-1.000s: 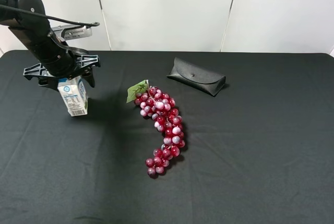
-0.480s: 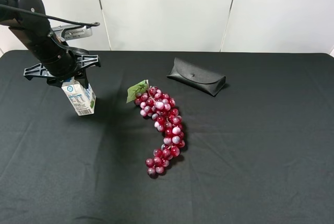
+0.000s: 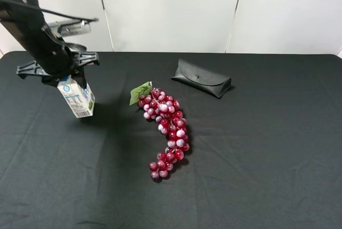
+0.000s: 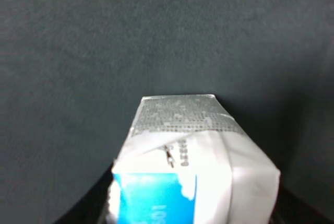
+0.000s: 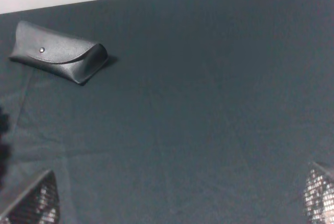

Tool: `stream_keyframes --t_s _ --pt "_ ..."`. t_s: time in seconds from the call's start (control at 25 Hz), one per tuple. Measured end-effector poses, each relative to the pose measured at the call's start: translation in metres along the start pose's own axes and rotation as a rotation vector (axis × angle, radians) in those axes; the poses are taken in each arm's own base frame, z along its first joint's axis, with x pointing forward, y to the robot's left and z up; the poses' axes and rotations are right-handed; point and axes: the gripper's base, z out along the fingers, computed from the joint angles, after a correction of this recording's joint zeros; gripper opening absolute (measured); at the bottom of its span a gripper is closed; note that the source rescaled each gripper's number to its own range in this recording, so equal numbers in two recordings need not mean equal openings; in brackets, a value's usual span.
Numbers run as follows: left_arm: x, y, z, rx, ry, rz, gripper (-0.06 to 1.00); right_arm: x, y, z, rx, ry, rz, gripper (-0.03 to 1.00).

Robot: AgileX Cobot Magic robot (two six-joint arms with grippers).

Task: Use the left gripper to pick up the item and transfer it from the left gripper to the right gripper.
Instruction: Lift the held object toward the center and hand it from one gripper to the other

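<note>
While the black pronged left gripper point(image 3: 65, 76) clamps its gabled top, the small white-and-blue drink carton point(image 3: 78, 99) hangs tilted over the far-left black cloth point(image 3: 256, 175), long axis downward; the right gripper point(image 5: 176, 199), jaws apart, sits well to its right

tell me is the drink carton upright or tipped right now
Tipped. In the high view the carton hangs gripped at its top by the left pincer, its base angled toward the grapes rather than straight below its top.

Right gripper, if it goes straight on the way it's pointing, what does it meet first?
Probably the bare cloth: the right gripper, open, aims at it, and the case lies off that line. Depth is unclear.
</note>
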Motion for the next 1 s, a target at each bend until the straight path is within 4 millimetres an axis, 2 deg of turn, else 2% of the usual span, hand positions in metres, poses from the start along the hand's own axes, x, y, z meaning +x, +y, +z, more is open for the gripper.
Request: stream_keyframes --t_s 0.56,0.8,1.0 --pt "0.019 0.007 -0.08 0.027 -0.054 0.04 0.0 0.0 0.0 0.0 0.0 0.0 0.0 1.0" --pt "0.027 0.01 -0.102 0.037 -0.073 0.055 0.0 0.0 0.0 0.0 0.0 0.0 0.0 1.0" --pt "0.031 0.007 -0.109 0.079 -0.065 0.083 0.0 0.0 0.0 0.0 0.0 0.0 0.0 1.0"
